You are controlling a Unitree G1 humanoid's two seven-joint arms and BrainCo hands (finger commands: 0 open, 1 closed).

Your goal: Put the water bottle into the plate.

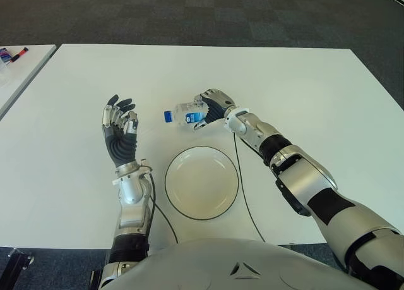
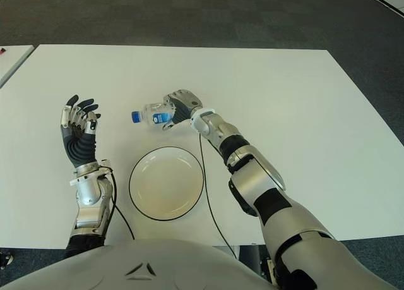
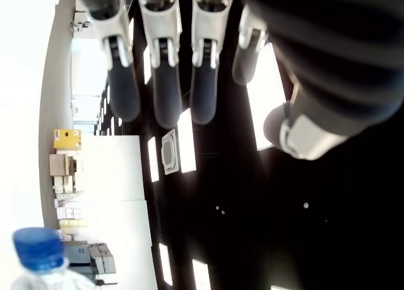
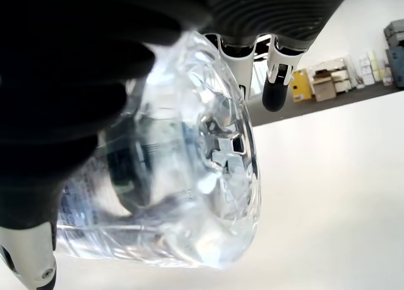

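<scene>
The plate (image 1: 202, 182) sits on the white table (image 1: 315, 94) near its front edge, round, white, with a dark rim, and nothing lies in it. The water bottle (image 1: 184, 115) is not in the plate: it is just beyond the plate's far rim, held on its side in the right hand (image 1: 214, 107), its blue cap pointing toward the robot's left. The right hand's fingers are wrapped around the bottle's clear body; in the right wrist view the bottle fills most of the picture and the palm covers its upper part, so the label is only partly readable. Whether the bottle touches the table or is lifted off it cannot be told.

The left hand (image 1: 120, 133) shows to the left of the plate, well apart from the bottle, palm raised and fingers (image 3: 158, 81) spread, holding nothing. In its wrist view only the bottle's cap is seen at the picture's edge, the rest cut off.

Far left of the plate, a second table (image 1: 19, 75) carries small coloured items, too small to identify.
</scene>
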